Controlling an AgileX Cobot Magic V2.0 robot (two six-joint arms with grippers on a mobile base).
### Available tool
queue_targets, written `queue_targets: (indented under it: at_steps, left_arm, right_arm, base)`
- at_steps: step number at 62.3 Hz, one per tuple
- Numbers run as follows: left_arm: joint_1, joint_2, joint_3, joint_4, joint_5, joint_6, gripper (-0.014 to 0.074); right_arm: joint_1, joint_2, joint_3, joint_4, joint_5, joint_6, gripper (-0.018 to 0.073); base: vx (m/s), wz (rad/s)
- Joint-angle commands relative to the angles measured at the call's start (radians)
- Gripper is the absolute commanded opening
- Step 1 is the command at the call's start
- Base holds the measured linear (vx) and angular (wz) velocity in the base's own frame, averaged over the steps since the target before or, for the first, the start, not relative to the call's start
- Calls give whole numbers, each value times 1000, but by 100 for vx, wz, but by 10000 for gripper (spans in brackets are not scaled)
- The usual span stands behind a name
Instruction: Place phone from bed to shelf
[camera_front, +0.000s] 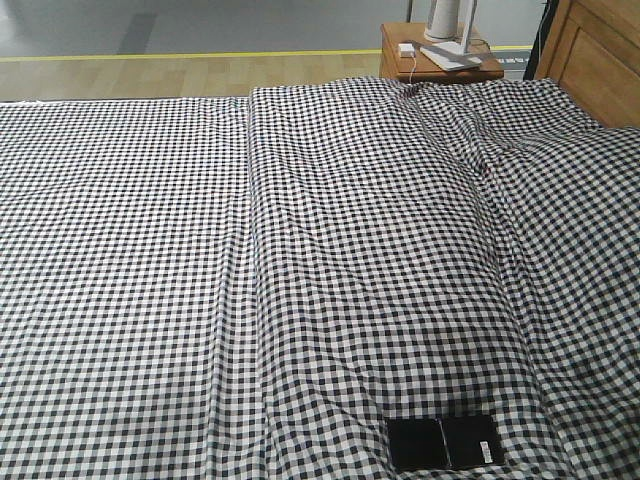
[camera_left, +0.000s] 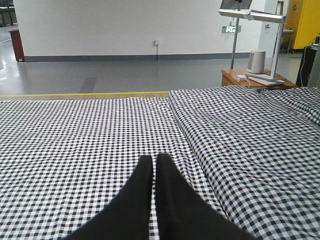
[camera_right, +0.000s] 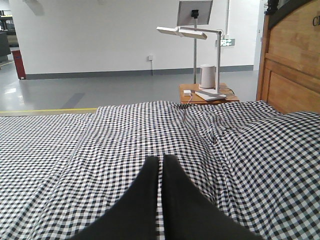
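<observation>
The black phone (camera_front: 445, 442) lies flat on the bed (camera_front: 300, 260) near the front edge, right of the middle, its crease running front to back. The bed has a black-and-white checked sheet. Neither gripper shows in the front view. In the left wrist view my left gripper (camera_left: 154, 159) is shut with nothing in it, hovering over the sheet (camera_left: 90, 135). In the right wrist view my right gripper (camera_right: 161, 159) is likewise shut and holds nothing above the sheet (camera_right: 150, 130). The phone is out of both wrist views. The shelf is in the far left background of both wrist views.
A wooden headboard (camera_front: 600, 55) stands at the right (camera_right: 290, 65). An orange-brown nightstand (camera_front: 440, 62) beyond the bed carries a white lamp (camera_right: 192, 32) and a white cylinder (camera_right: 207, 76). Grey floor with a yellow line (camera_left: 85, 94) lies past the far edge.
</observation>
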Motion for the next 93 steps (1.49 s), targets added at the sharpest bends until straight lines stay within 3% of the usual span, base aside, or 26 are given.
queue_targets:
  at_steps: [1, 93]
  left_arm:
    - [-4, -13, -21, -9, -72, -6, 1]
    - [-4, -13, -21, -9, -72, -6, 1]
  right_arm:
    - [-4, -12, 4, -12, -74, -8, -5]
    - [-4, -12, 4, -12, -80, -8, -5]
  base:
    - [0, 0]
    - [0, 0]
